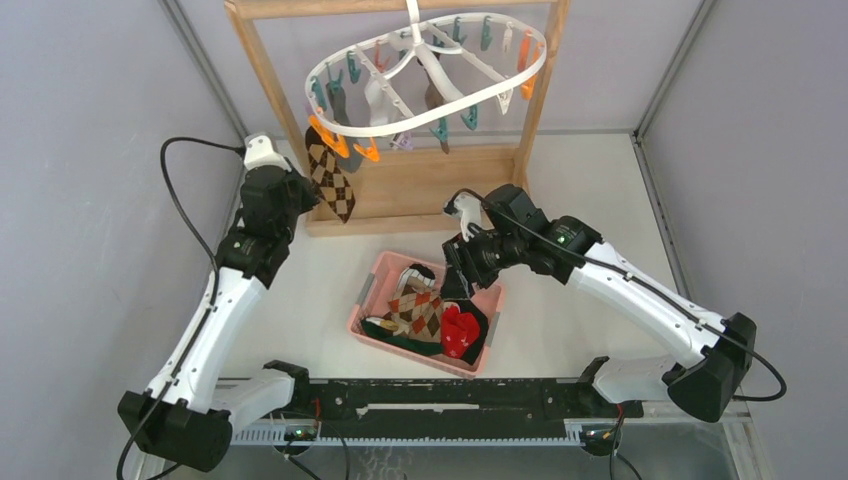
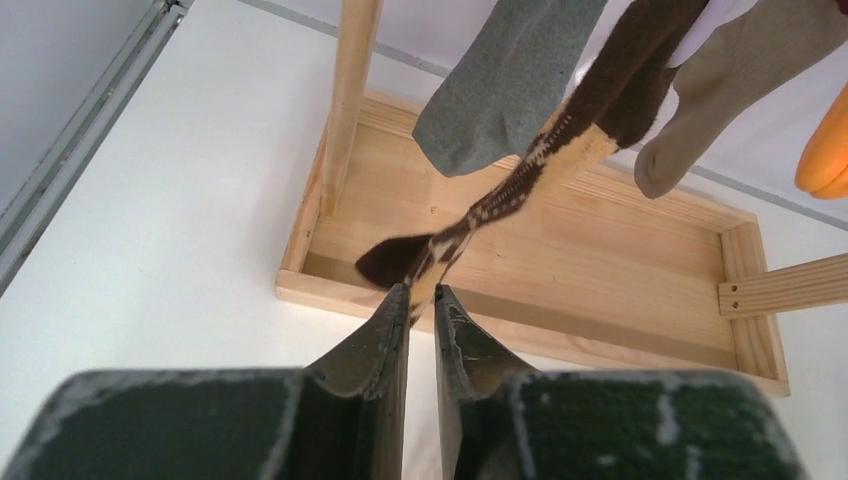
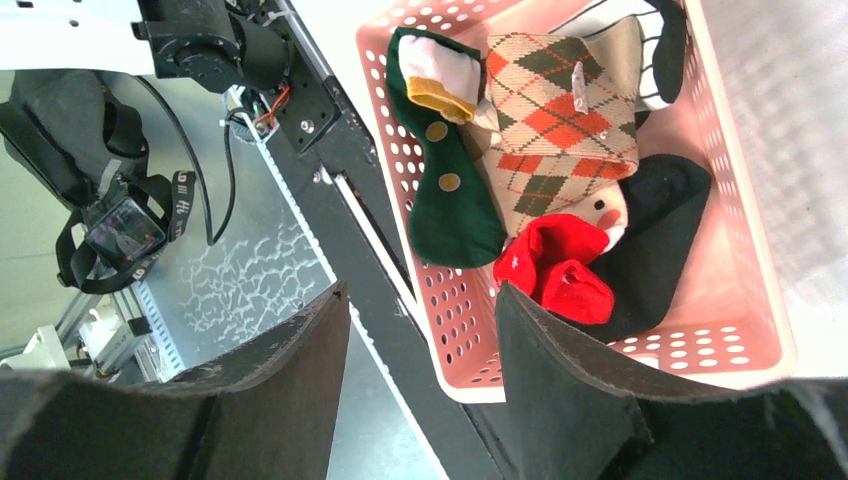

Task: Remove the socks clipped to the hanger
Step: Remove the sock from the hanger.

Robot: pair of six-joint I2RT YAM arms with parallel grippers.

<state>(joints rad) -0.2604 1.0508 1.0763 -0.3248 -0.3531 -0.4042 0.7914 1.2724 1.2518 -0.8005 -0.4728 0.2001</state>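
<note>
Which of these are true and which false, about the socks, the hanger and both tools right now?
The left tool is shut on the brown argyle sock. True.
That sock is free of the hanger. False: it hangs from the hanger.
The right tool is open over the pink basket. True.
The right tool holds the red sock. False: it's empty; the red sock lies in the pink basket.

**Frame behind, basket in front**

I see the hanger [image 1: 420, 45] hung in the wooden frame [image 1: 430, 180] at the table's far side. A hanging sock [image 2: 500, 200] at its left end reaches down between my left gripper [image 2: 420, 295] tips. The basket [image 1: 362, 302] lies before the frame with socks [image 3: 560, 110] in it, and my right gripper [image 3: 420, 300] is above it.
</note>
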